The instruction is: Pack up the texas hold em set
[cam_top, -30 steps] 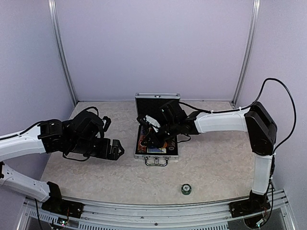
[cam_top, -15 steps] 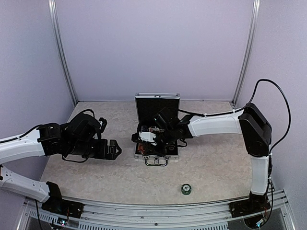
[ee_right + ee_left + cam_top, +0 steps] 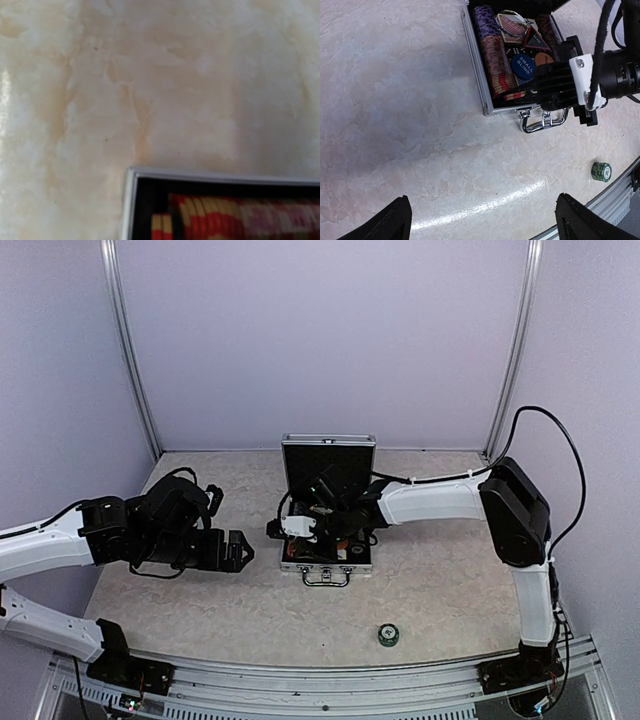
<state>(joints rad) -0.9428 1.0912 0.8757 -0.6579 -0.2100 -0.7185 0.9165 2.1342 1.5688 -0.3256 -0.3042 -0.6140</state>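
Nearest the front rail, a small green chip stack (image 3: 388, 635) (image 3: 601, 171) stood alone on the marbled table (image 3: 450, 570), well apart from everything else, right of centre. Further in on the left, the left gripper (image 3: 235, 550) (image 3: 485, 220) hung over bare table with its jaws wide apart and nothing between them, pointed toward the case and clearly short of it. The silver case (image 3: 284, 562) (image 3: 476, 65) lay open mid-table, handle (image 3: 326, 578) (image 3: 543, 121) facing the near edge. Inside, seen from the left wrist: a purple chip row (image 3: 487, 22) and a reddish-brown chip row (image 3: 497, 65) along the left wall, a blue disc (image 3: 523, 66) reading SMALL BLIND beside them, an orange disc (image 3: 545, 59) partly hidden, a red-black triangle marker (image 3: 534, 39) lying on top, a red card deck (image 3: 510, 22) behind it, and another dark chip row (image 3: 547, 27) on the right side. The right gripper (image 3: 280, 530) (image 3: 515, 94) reached in from the right, low over the near-left part of the case at the end of the reddish-brown row, jaws together; could not tell whether a chip was pinched. The right wrist view was blurry, showing only a case corner (image 3: 131, 175), red and yellow chip edges (image 3: 210, 212) and table. The lid (image 3: 328, 455) stood upright at the far side, black lining facing forward.
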